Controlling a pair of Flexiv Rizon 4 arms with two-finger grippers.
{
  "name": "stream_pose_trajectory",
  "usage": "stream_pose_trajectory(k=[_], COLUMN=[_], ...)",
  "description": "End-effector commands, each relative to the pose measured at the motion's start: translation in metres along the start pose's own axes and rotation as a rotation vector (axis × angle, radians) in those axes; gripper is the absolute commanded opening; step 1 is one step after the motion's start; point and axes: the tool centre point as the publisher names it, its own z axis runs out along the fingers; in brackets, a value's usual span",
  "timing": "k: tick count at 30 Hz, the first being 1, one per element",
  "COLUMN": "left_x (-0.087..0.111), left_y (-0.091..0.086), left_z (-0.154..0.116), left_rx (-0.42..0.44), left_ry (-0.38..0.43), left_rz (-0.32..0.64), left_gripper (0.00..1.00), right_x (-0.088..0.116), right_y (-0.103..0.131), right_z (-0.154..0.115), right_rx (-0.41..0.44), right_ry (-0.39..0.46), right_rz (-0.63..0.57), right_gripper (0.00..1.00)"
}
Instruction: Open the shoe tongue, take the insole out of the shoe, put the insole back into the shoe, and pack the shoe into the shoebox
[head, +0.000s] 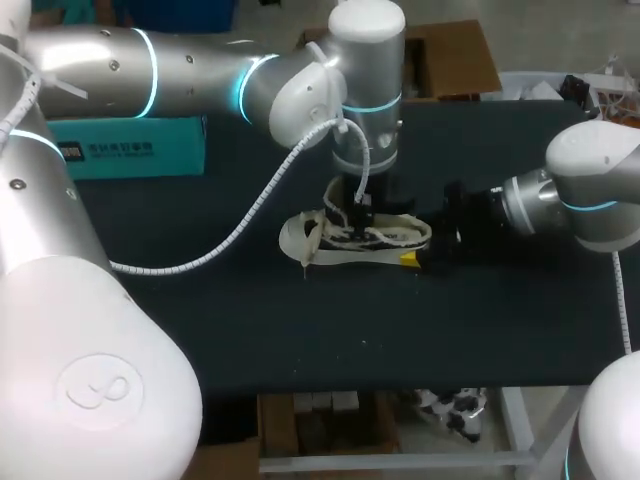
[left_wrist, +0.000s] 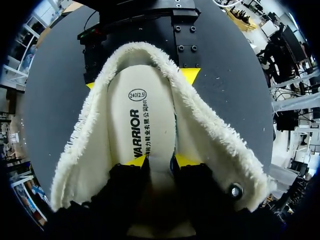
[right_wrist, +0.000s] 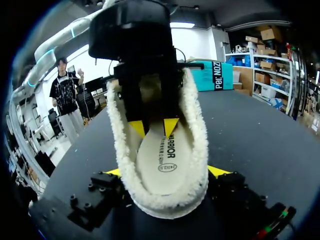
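While the shoe (head: 360, 240) lies near the middle of the dark table (head: 300, 330), its one end is clasped from both sides by the right gripper (right_wrist: 166, 172), yellow tips pressed against the outer walls. A cream, fleecy lining is seen all round the shoe's wide-spread opening, and pale lacing on its dark upper. A smooth off-white insole (left_wrist: 142, 125) with dark print is seen lying flat inside the shoe. The left gripper (left_wrist: 160, 161) is lowered into the shoe from above, fingers only narrowly parted over the insole; they seem to touch it, though contact cannot be confirmed. A teal shoebox (head: 130, 148) is set well apart from the shoe, at the table's far edge.
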Motion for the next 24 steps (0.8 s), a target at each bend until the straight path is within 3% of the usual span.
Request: stream_pose_trajectory(k=[1,13,19,24], left_x=[-0.009,-0.053,-0.065,-0.062], left_y=[-0.004,-0.004,0.004,0.01], left_z=[0.07,0.115,0.112,0.084], left_rx=[-0.01,-0.057,-0.059,-0.024], left_ry=[-0.087,-0.198,-0.228,-0.242], left_rz=[-0.013,-0.037,-0.055,-0.059], left_gripper=[0.5,0.41,0.0,0.0], right_x=[-0.003,-0.003,-0.003,-0.003], right_y=[-0.006,-0.006,-0.006,-0.006], right_z=[0.007,0.007,0.007,0.007], right_rx=[-0.005,-0.005,-0.005,-0.005], right_ry=[0.004,0.004,0.004,0.004], right_rz=[-0.001,-0.001,-0.001,-0.001], right_gripper=[0.0,0.0,0.0,0.0])
